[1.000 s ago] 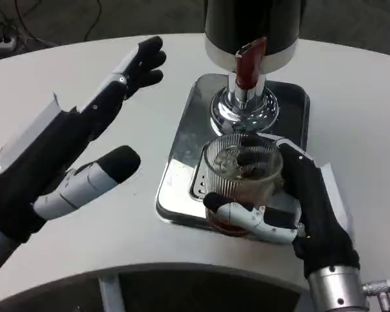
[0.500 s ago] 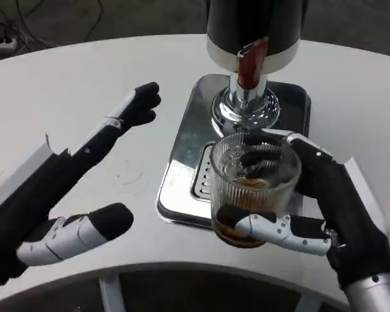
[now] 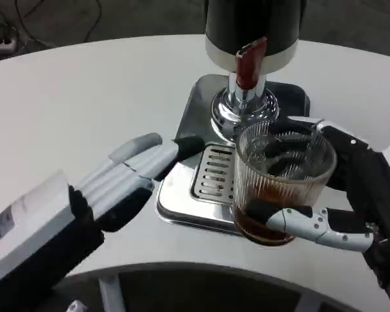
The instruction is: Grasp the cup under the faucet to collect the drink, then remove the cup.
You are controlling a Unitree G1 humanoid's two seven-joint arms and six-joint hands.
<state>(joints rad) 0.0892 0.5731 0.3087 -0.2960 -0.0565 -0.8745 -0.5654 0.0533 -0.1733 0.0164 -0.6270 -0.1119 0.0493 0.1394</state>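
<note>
A clear ribbed glass cup [image 3: 283,179] with dark brown drink in its bottom is lifted off the drip grate and sits to the right of the grate. My right hand [image 3: 351,195] grips it, thumb across the front and fingers behind. The dispenser [image 3: 253,29], black with a silver band, carries a red tap lever [image 3: 247,62] above a chrome spout base [image 3: 237,114]. My left hand [image 3: 127,179] hovers at the left with fingers straight, their tips reaching the metal tray's [image 3: 182,201] left edge, holding nothing.
The slotted drip grate [image 3: 211,172] in the steel tray lies bare. The white table [image 3: 78,97] spreads wide to the left and back. Its curved front edge runs just below my hands. Cables and a power strip [image 3: 0,42] lie on the floor at the far left.
My right hand has lifted the cup and carried it right, off the grate. My left hand has turned over and swung in toward the tray's left edge.
</note>
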